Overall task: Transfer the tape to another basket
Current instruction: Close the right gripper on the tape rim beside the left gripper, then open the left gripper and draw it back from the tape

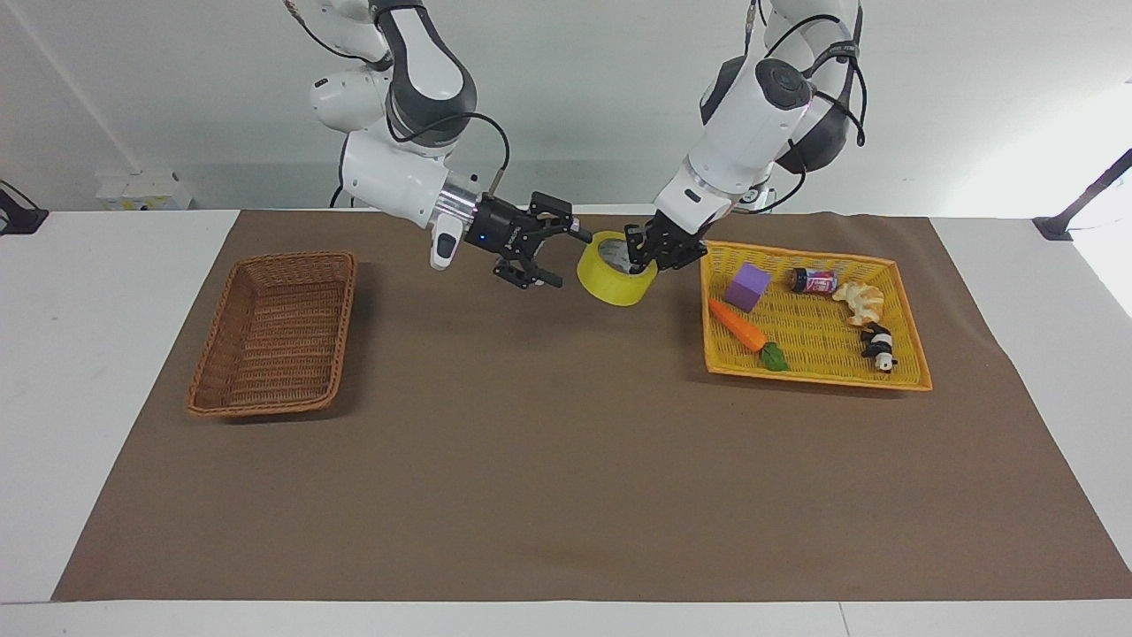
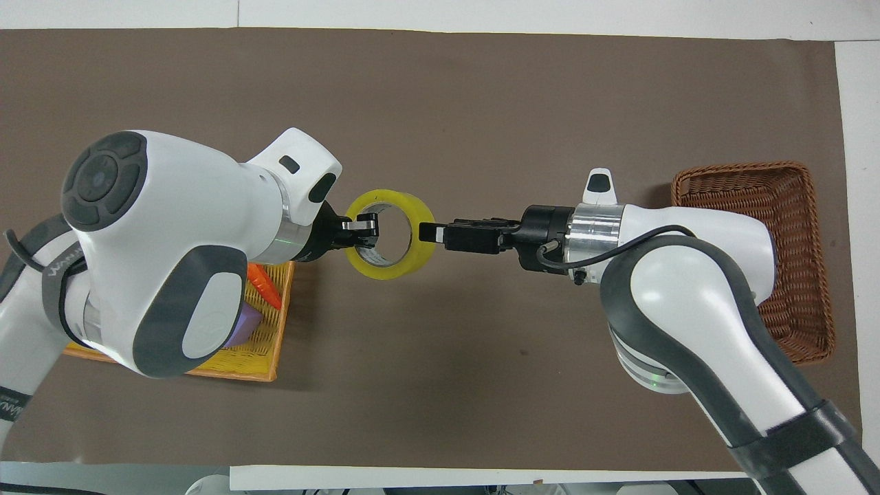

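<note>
Only readable text: white letters on the grey band (image 2: 60,267) of the left arm, overhead view. They read approx. "WANN", then curve out of sight. A second grey band (image 2: 9,411) at the pic's left edge has white letters too, cut off by the frame, looks like "…AN", not sure.

Small can (image 1: 814,280) in the yellow tray (image 1: 911,382): red and white label, print too small to read.

Tape (image 1: 610,281): dark marks on the white inner core, unreadable.

White box (image 1: 141,190) by the wall, right arm's end: yellow marks, unreadable.

No nos. or signs legible.
</note>
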`<state>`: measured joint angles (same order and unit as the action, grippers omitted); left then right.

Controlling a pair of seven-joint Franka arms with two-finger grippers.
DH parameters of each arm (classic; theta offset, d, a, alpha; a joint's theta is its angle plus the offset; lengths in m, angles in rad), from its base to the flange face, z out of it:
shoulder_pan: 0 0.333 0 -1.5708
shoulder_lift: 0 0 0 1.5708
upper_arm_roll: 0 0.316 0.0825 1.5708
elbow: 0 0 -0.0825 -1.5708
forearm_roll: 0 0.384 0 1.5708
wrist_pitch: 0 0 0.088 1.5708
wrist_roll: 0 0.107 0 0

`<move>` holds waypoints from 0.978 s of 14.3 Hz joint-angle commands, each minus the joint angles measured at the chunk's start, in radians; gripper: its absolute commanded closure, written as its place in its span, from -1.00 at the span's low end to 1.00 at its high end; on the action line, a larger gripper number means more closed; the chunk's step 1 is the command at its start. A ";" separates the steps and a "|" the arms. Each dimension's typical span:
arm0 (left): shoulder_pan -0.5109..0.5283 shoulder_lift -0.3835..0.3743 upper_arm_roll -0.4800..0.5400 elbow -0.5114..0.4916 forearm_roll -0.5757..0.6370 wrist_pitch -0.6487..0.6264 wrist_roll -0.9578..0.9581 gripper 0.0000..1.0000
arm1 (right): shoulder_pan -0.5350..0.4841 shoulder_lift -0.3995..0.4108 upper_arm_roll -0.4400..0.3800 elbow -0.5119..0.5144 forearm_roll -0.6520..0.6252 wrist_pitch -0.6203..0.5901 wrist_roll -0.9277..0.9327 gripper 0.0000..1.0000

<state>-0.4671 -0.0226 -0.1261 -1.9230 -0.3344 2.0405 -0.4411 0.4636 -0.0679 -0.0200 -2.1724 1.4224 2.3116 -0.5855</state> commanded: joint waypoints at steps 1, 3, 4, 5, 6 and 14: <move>-0.008 -0.010 0.013 0.007 -0.017 -0.020 0.019 1.00 | 0.047 0.002 0.002 -0.010 0.065 0.067 -0.031 -0.99; -0.008 -0.011 0.013 0.009 -0.017 -0.022 0.019 1.00 | 0.063 0.005 0.002 -0.011 0.095 0.077 -0.027 -0.99; -0.008 -0.011 0.013 0.007 -0.017 -0.020 0.019 1.00 | 0.061 0.007 0.002 -0.010 0.095 0.075 -0.024 -0.99; -0.008 -0.011 0.011 0.007 -0.017 -0.025 0.019 1.00 | 0.063 0.008 0.002 -0.012 0.096 0.075 -0.013 -0.99; -0.008 -0.013 0.013 0.007 -0.017 -0.025 0.019 1.00 | 0.064 0.008 0.002 -0.011 0.096 0.075 0.037 -0.99; -0.008 -0.013 0.013 0.007 -0.017 -0.023 0.019 1.00 | 0.067 0.008 0.002 -0.010 0.093 0.083 0.065 -0.16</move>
<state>-0.4671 -0.0226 -0.1261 -1.9230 -0.3344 2.0342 -0.4379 0.5305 -0.0567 -0.0207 -2.1757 1.4975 2.3794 -0.5249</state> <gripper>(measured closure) 0.775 0.163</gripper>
